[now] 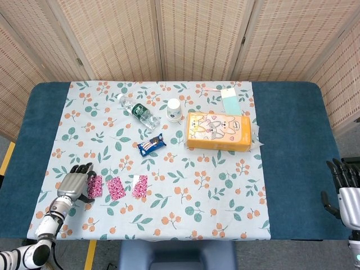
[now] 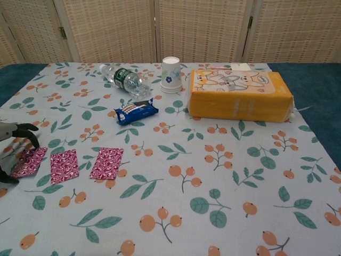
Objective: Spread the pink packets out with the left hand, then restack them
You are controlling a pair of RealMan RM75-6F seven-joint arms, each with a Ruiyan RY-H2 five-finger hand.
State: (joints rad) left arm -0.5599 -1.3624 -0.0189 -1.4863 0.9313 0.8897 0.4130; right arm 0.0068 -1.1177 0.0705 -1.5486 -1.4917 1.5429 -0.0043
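Three pink packets lie in a row on the floral cloth near its front left: the left packet (image 1: 95, 186) (image 2: 29, 162), the middle packet (image 1: 116, 188) (image 2: 64, 166) and the right packet (image 1: 139, 186) (image 2: 107, 162). None overlaps another. My left hand (image 1: 75, 184) (image 2: 13, 137) rests at the left packet's outer edge, fingers spread, holding nothing. My right hand (image 1: 347, 190) stays at the table's far right edge, fingers apart and empty.
Further back on the floral cloth (image 1: 214, 191) lie a blue snack packet (image 1: 152, 145), a tipped water bottle (image 1: 138, 111), a paper cup (image 1: 174, 109) and a yellow tissue box (image 1: 218, 131). A pale card (image 1: 230, 100) lies behind the box.
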